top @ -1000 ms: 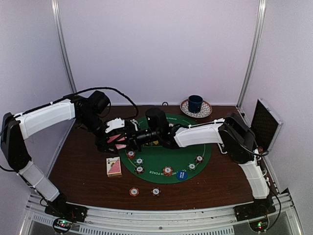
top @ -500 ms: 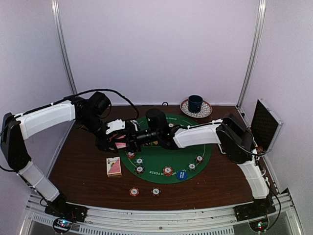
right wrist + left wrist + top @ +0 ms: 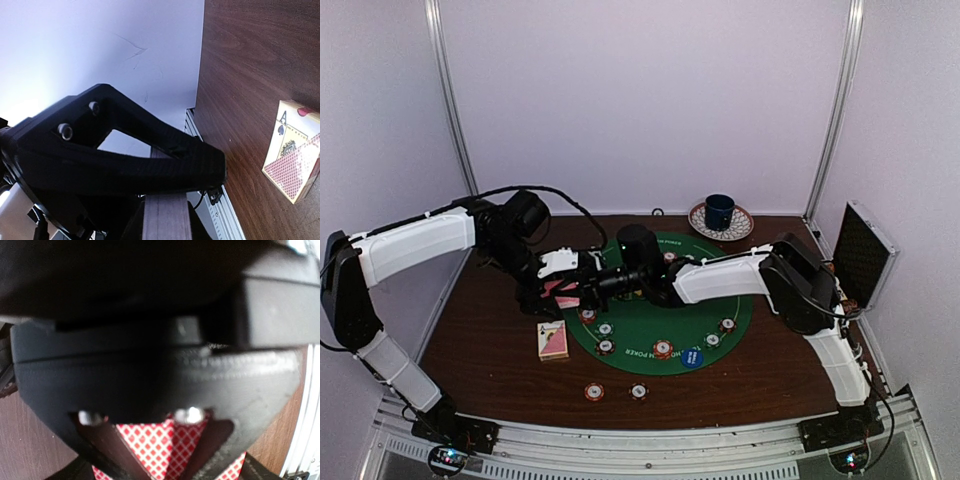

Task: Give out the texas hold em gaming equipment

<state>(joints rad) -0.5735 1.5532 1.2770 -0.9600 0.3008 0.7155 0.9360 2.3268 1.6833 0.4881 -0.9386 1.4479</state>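
pink-backed cards (image 3: pixel 562 288) show as a small fan between my two hands, over the left rim of the green mat (image 3: pixel 650 325) in the middle of the surface (image 3: pixel 490 350). my left hand (image 3: pixel 548 290) comes in from the left edge and sits right against them. its wrist view is mostly a blurred black body close to the lens, with the red diamond card backs (image 3: pixel 150 450) showing low between the fingers. i cannot tell whether that hand is gripping them or standing loose around them.

toward the near-left, just off the mat, a card box (image 3: pixel 553 340) lies flat on the wood, and the right wrist view shows the ace of spades printed on it (image 3: pixel 295 150). my right hand (image 3: pixel 588 285) reaches across the mat and meets the cards from the right; it is nearly closed.

chips (image 3: pixel 663 349) are strung along the mat's near rim, with a blue button disc (image 3: pixel 692 357) among them. two more chips (image 3: pixel 594 392) (image 3: pixel 639 391) lie on bare wood near the near edge.

a mug (image 3: pixel 720 210) on a saucer (image 3: pixel 740 225) stands at the far edge, right of centre. a case (image 3: pixel 865 255) stands at the right edge.
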